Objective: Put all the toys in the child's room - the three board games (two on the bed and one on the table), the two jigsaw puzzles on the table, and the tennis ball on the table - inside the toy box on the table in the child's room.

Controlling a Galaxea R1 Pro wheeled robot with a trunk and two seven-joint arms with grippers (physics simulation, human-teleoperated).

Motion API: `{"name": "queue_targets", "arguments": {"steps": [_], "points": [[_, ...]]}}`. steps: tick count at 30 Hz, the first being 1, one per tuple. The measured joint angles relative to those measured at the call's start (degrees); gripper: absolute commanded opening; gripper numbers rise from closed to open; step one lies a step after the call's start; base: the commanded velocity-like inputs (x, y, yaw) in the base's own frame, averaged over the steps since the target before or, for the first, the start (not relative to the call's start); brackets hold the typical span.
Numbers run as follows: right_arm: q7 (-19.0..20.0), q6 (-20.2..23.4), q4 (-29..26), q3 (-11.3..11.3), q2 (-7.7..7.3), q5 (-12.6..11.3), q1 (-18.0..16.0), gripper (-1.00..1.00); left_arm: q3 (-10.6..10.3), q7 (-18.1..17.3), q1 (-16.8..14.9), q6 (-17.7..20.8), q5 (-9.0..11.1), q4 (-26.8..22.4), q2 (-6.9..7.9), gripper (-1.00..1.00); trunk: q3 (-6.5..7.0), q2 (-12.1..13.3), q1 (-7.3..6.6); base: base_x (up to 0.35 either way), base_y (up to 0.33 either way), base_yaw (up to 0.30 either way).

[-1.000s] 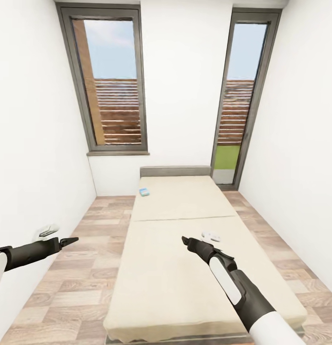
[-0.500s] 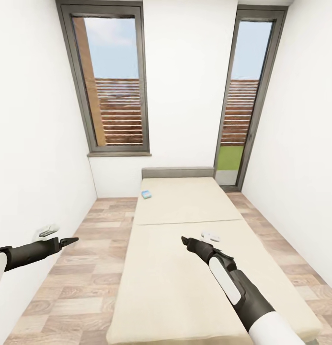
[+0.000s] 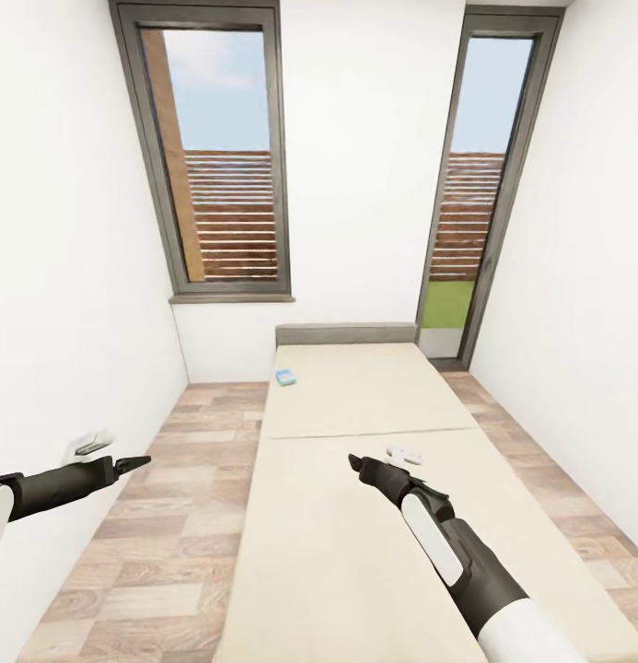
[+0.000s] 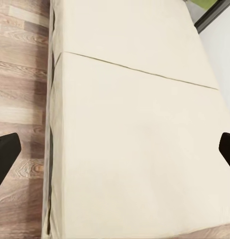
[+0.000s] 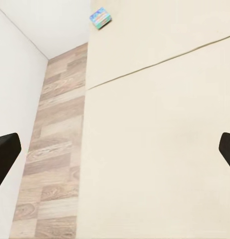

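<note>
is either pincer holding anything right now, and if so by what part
Nothing is held. The left pincer hangs open over the floor, and the right pincer is open above the bed, with nothing between the fingers.

A plain cream bed (image 3: 355, 516) with a grey padded edge (image 3: 346, 333) is seen on brown wood-plank floor (image 3: 162, 516); a small blue-and-white game box (image 3: 286, 377) is shown multicoloured in the right wrist view; walls (image 3: 70, 276) are white, window frames (image 3: 280, 157) dark grey

game box (image 3: 285, 377): small, blue, flat | bed (image 3: 374, 516): cream, middle of the room
</note>
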Motion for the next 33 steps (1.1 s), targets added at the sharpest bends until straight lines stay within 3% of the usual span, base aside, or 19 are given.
{"name": "queue_targets", "arguments": {"steps": [33], "points": [[0.1,0.0,0.0,0.0,-0.08,0.0,0.0,1.0,0.0,0.0,0.0,0.0,0.0,0.0,-0.03,1.0,0.06,0.0,0.01,0.006,0.125,-0.132]]}}
